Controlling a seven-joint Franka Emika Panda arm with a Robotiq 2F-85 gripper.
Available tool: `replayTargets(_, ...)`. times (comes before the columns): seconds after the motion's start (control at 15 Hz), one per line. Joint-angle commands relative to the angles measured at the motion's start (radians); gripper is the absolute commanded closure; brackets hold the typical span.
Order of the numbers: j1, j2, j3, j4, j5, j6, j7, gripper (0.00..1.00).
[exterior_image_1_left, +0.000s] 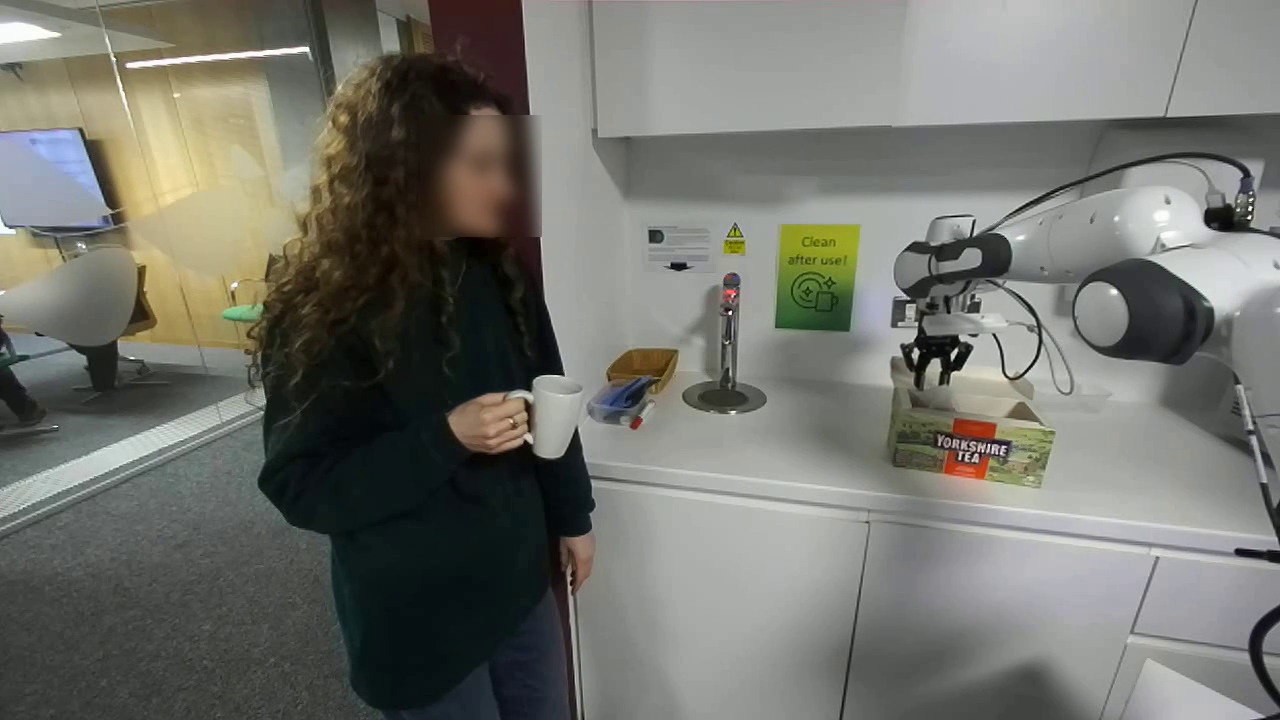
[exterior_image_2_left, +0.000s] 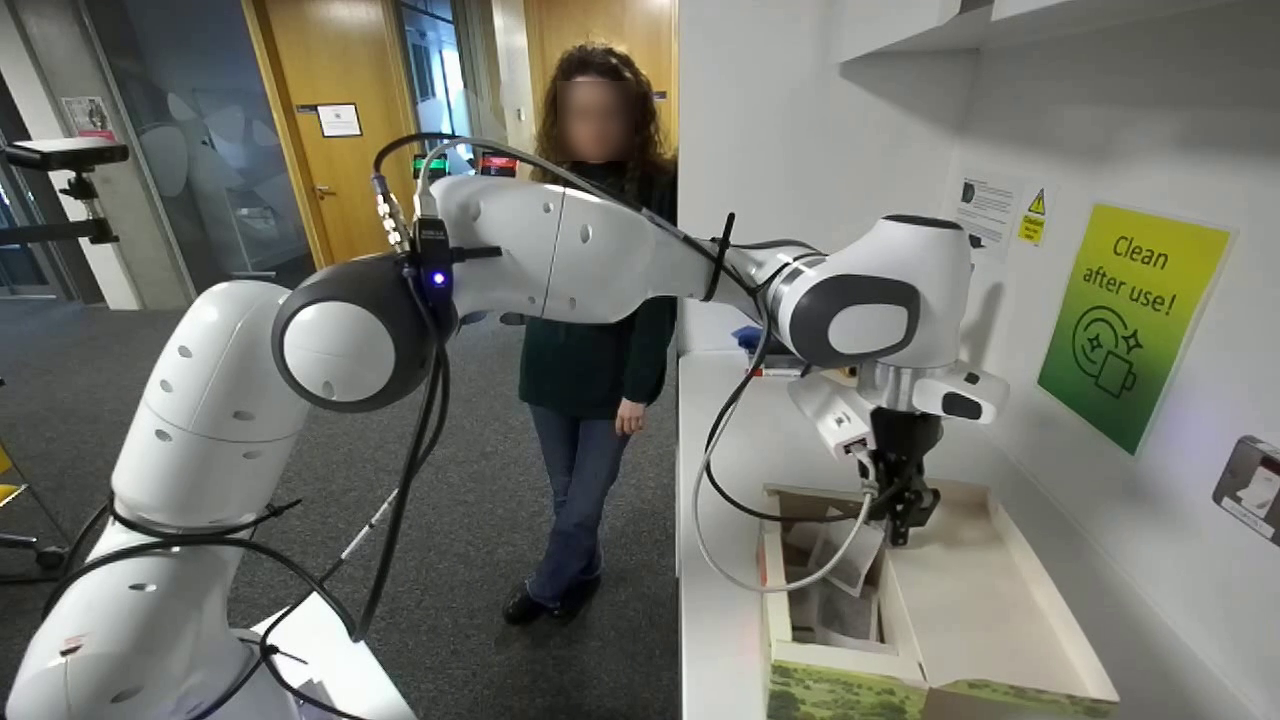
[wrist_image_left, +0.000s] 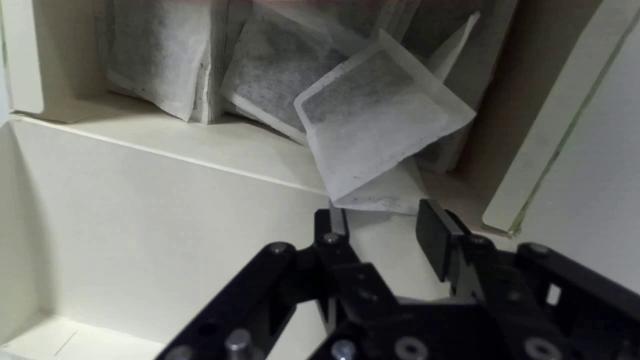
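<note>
My gripper (wrist_image_left: 382, 225) is open, with nothing clamped between its fingers. In both exterior views it points down over the open Yorkshire Tea box (exterior_image_1_left: 915, 450) (exterior_image_2_left: 840, 692); the gripper shows there too (exterior_image_1_left: 931, 378) (exterior_image_2_left: 898, 535). In the wrist view, a square white tea bag (wrist_image_left: 382, 120) lies tilted on others, its lower corner at the left fingertip; I cannot tell whether they touch. Another bag's pale edge (wrist_image_left: 385, 192) lies just ahead of the gap between the fingers. More tea bags (wrist_image_left: 160, 55) stand in the box compartment. The open lid (wrist_image_left: 150, 240) lies under the gripper.
A person holding a white mug (exterior_image_1_left: 556, 418) stands beside the counter (exterior_image_1_left: 780, 450). A tap (exterior_image_1_left: 729, 335), a wicker basket (exterior_image_1_left: 650, 365) and a clear tub with blue items (exterior_image_1_left: 620, 402) stand towards the person. Wall cabinets (exterior_image_1_left: 900, 60) hang above. A cable (exterior_image_2_left: 715, 575) loops beside the wrist.
</note>
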Motion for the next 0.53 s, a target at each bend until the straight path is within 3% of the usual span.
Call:
replayTargets(0.0,-0.002,-0.022,0.002,-0.009,0.009,-0.002,-0.002,0.22)
replayTargets(0.2,0.003,-0.039,-0.005,-0.017,-0.003,-0.013,0.003,0.01)
replayTargets(0.47,0.014,-0.048,-0.022,-0.034,-0.022,-0.024,0.04,0.0)
